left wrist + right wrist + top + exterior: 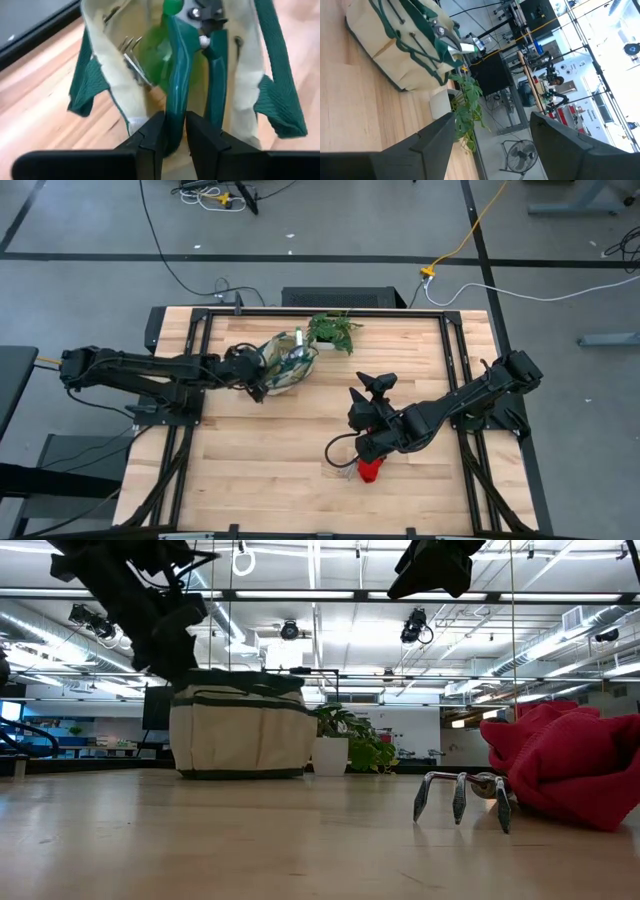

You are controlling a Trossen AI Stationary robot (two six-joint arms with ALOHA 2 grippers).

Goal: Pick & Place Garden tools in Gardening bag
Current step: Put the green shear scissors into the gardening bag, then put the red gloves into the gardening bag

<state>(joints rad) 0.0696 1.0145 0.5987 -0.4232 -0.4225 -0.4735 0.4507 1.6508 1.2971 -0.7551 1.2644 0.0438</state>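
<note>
Left gripper [171, 134], jaws closed on green-handled shears [176, 75], hangs over the gardening bag [283, 365]; right gripper [368, 392], jaws open and empty, hovers above rake [462, 794].

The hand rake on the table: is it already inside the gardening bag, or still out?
Out. The hand rake lies on the table beside the red gloves, apart from the gardening bag.

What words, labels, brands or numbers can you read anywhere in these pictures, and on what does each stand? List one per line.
None can be read.
Bag: plain fabric, no print showing.
Pruners in the left gripper: no brand visible.
Gloves, rake, plant pot: no markings.
Signs and posters in the room beyond the table: too small and blurred to read.
</note>
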